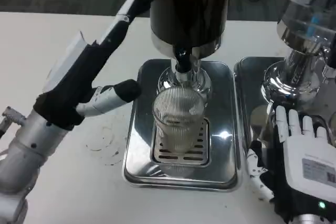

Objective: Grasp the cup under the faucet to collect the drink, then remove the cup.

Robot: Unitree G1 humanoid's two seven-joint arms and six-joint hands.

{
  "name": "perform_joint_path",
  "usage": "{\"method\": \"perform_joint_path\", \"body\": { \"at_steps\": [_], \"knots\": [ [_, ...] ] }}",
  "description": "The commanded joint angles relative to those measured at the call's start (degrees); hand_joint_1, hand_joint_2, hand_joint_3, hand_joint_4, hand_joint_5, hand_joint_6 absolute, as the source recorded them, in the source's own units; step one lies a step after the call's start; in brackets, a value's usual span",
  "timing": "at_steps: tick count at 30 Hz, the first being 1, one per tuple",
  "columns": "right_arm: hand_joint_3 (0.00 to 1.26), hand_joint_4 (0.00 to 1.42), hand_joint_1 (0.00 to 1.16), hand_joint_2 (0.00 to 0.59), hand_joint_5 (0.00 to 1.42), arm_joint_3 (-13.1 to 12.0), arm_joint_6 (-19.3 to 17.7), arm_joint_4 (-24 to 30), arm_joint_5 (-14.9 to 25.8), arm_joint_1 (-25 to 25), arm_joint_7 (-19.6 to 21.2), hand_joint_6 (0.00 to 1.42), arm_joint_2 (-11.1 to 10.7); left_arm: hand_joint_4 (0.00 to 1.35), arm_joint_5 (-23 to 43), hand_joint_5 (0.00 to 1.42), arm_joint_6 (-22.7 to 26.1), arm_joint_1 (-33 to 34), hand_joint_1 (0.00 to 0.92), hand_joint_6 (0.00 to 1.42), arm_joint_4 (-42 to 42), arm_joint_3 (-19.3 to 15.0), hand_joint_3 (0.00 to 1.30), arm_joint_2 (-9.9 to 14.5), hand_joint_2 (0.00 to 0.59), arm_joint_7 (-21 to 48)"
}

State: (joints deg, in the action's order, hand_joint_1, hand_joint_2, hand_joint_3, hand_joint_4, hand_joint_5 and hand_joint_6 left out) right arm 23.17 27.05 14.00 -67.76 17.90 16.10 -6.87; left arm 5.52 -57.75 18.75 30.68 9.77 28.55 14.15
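Fingers: left hand (79, 85) spread apart, empty; right hand (296, 150) extended, empty.
Cup (177, 116): upright under faucet (182, 59), just right of left fingers (118, 93).
Nearer: left hand.

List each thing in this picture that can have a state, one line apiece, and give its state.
cup: upright on the tray grate under the faucet, ungrasped; contents unclear
faucet: directly above the cup; flow cannot be told
drip tray: flat on the table, bearing the cup
left hand: open, beside the dispenser
right hand: open, holding nothing
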Motion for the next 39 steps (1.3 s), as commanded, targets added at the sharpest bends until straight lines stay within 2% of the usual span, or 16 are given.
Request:
{"method": "perform_joint_path", "body": {
  "at_steps": [1, 8, 17, 26, 39],
  "knots": [
    [0.00, 0.00, 0.12, 0.513, 0.00, -0.2, 0.8, 0.5, -0.4, -0.2, -0.1, 0.00, 0.5, 0.00, 2.2, 0.04, 2.0, 1.4, 0.000, 0.01, -1.6, -0.3, 0.00, -2.3, 0.078, 5.1],
    [0.00, 0.00, 0.12, 0.512, 0.00, -0.1, 1.1, 0.9, -0.1, 0.1, -0.1, 0.00, 0.9, 0.00, 3.6, 0.04, 4.1, 2.9, 0.000, 0.01, -2.1, -0.1, 0.00, -6.6, 0.081, 11.5],
    [0.00, 0.00, 0.11, 0.512, 0.00, -0.4, 1.4, 0.7, 0.1, 0.4, 0.4, 0.00, 2.0, 0.00, 2.9, 0.03, 4.6, 3.7, 0.000, 0.00, -2.0, 0.0, 0.00, -9.6, 0.086, 16.9],
    [0.00, 0.00, 0.11, 0.512, 0.00, -0.4, 1.3, 0.5, 0.3, 0.4, 0.4, 0.00, 2.3, 0.00, -1.8, 0.05, 2.7, 2.8, 0.000, 0.01, -4.6, 0.4, 0.00, -8.9, 0.087, 17.2],
    [0.00, 0.00, 0.10, 0.514, 0.00, -0.7, 1.0, 0.1, 1.3, -0.1, 0.0, 0.00, 2.0, 0.00, -13.1, 0.07, -0.6, 2.7, 0.000, 0.02, -6.4, 0.5, 0.05, -7.5, 0.099, 11.9]
  ]
}}
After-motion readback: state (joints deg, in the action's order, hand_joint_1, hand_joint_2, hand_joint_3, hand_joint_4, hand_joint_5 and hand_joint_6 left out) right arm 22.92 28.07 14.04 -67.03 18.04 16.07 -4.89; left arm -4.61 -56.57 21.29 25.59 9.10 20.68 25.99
